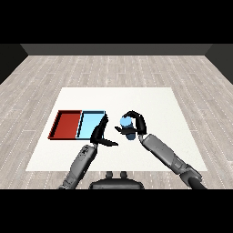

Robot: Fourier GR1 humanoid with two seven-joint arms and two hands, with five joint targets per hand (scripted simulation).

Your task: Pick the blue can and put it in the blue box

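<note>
Right hand (135, 124) is curled round the blue can (126, 123) at frame centre, just right of the blue box (86, 129). Left hand (100, 132), fingers straight, holds nothing. Pick judged done; placing in the box remains

I count one table (150, 104), white, carrying everything else. On it lie two trays: one red tray (66, 124) and, touching it on its right side, one light blue tray (89, 124). I count one blue can (127, 126), to the right of the light blue tray and apart from it. I have two robot hands: my left robot hand (99, 133) just at the light blue tray's right edge, and my right robot hand (136, 124), further right, curled round the can.
</note>
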